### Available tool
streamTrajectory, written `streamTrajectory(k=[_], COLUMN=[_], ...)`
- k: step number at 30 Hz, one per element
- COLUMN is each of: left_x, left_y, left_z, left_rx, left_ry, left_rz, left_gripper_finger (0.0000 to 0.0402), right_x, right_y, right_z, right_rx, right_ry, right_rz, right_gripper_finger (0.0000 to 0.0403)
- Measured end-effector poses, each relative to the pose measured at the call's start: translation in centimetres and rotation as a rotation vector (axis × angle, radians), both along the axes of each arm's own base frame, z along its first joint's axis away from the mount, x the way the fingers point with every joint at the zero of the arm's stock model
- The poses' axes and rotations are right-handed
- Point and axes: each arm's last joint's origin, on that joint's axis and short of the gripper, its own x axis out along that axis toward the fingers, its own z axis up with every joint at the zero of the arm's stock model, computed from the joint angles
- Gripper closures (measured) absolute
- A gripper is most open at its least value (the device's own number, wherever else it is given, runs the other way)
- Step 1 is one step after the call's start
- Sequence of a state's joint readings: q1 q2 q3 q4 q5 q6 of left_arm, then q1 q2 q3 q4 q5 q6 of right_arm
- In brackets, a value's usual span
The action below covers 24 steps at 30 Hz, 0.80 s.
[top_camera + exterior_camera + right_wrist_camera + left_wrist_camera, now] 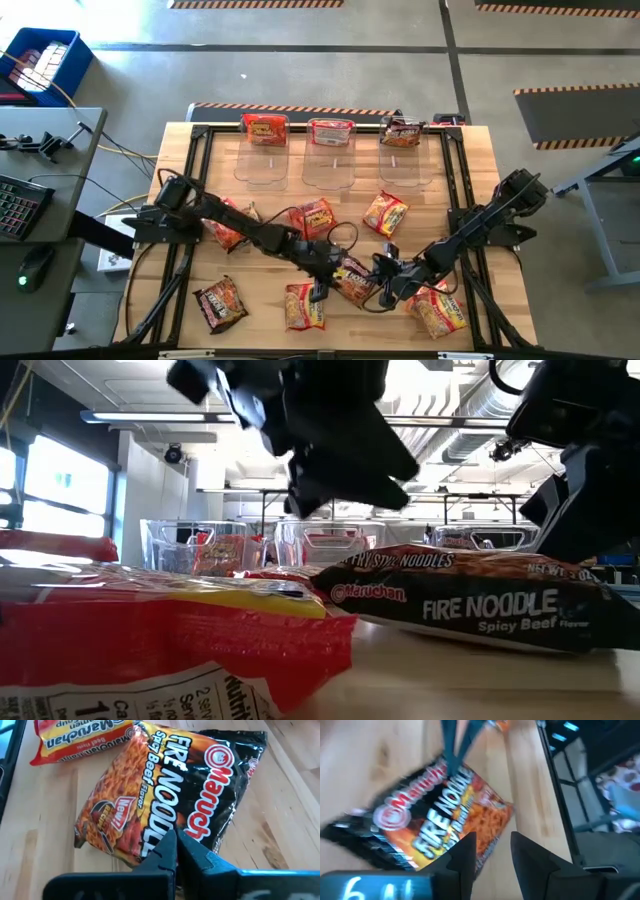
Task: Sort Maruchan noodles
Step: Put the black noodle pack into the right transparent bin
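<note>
A dark Fire Noodle packet [355,280] of Maruchan noodles lies near the table's front middle, between my two grippers. My left gripper [327,282] comes at it from the left. In the left wrist view the left gripper [495,851] stands open, its fingers [465,857] still above the packet, near its orange end [487,817]. My right gripper [384,290] is at the packet's right side. The right wrist view shows the right gripper [175,839] shut, its tips at the edge of the dark packet [175,785]. Several more packets lie around, among them an orange-red one [303,306] and another dark one [220,303].
Three clear bins [262,165] [330,168] [402,165] stand along the back edge, each with a packet in it. Loose packets lie at the left [226,226], the middle [315,216] [385,213] and the front right [438,310]. A red packet [150,635] fills the low view's foreground.
</note>
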<state>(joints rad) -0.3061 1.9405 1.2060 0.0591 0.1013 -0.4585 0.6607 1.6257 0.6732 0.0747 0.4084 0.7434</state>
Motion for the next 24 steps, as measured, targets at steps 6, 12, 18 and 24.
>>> streamTrajectory(k=[6, 12, 18, 24], left_x=[-0.8, -0.7, -0.4, 0.0], left_y=[0.5, 0.9, 2.2, 3.6], left_z=[1.3, 0.5, 0.5, 0.5], left_rx=[0.059, 0.058, 0.053, 0.047], left_ry=[0.019, 0.072, 0.072, 0.077], left_rz=[0.080, 0.102, 0.132, 0.164], left_gripper_finger=[0.0271, 0.0268, 0.0268, 0.0270], right_x=[-0.4, -1.1, -1.7, -2.3], right_y=[0.5, 0.8, 1.2, 0.9], right_z=[-0.2, 0.6, 0.5, 0.2], right_rx=[-0.071, -0.085, -0.086, -0.083], right_ry=[-0.001, -0.011, 0.005, 0.064], right_rz=[0.059, 0.092, 0.097, 0.049], right_gripper_finger=[0.0403, 0.0403, 0.0403, 0.0403])
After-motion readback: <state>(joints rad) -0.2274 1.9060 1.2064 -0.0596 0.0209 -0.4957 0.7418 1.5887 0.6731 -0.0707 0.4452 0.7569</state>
